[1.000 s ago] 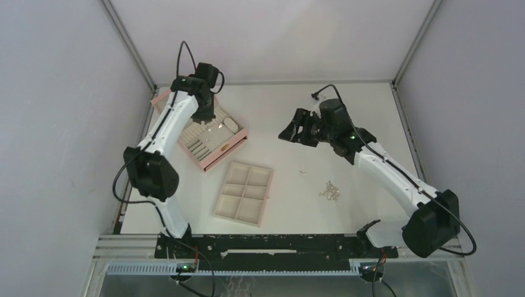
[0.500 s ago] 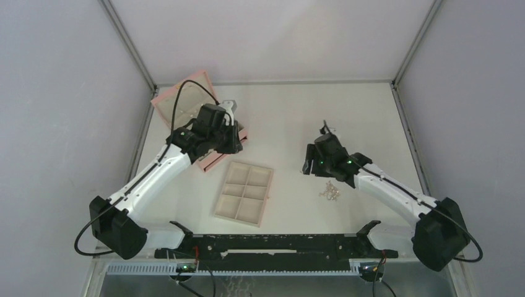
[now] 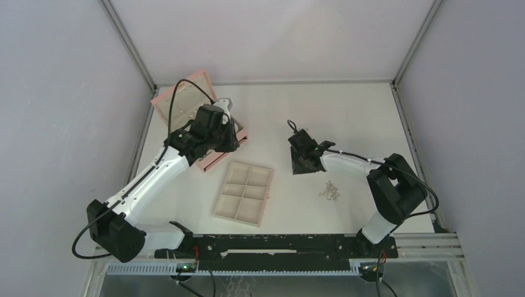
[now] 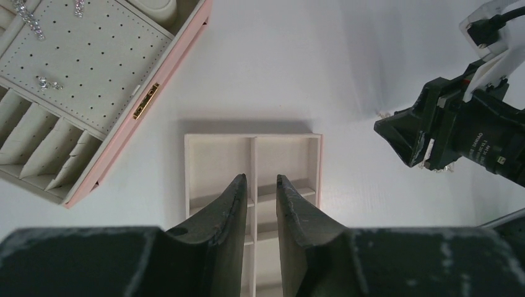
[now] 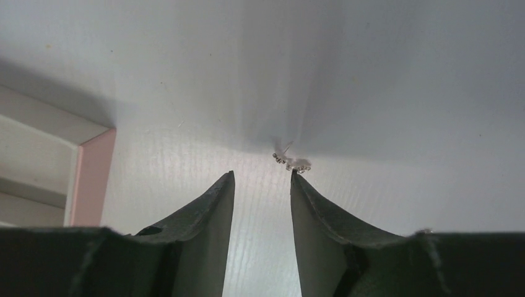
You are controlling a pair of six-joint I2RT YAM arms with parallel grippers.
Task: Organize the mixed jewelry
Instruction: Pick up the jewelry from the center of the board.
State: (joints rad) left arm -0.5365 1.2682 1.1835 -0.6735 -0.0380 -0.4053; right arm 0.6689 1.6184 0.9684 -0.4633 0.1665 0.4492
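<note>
Down at the table (image 5: pixel 384 74), I am settling my right gripper (image 5: pixel 260 176), which a second ago was riding high over the middle of the workspace. Its fingers (image 5: pixel 210 210) are standing a little apart and gripping nothing. A tiny silver piece (image 5: pixel 291 163) is lying just off the tip of the finger on the right of my wrist view, not yet between the two. By my reading I am lining up a pick and need a slight shift toward it before closing.

Close by, nearer my base, the small heap of jewelry (image 3: pixel 329 190) is waiting on the table. My left gripper (image 4: pixel 260 178), with only a narrow gap between its fingers and nothing in it, is hanging high over the front edge of the pink box, tilted toward the beige tray (image 4: pixel 216 148).

Farther off, a few sparkling pieces (image 4: pixel 47 82) are sitting on the box's dotted pad (image 4: pixel 93 55), so most of the sorting looks to be ahead.
</note>
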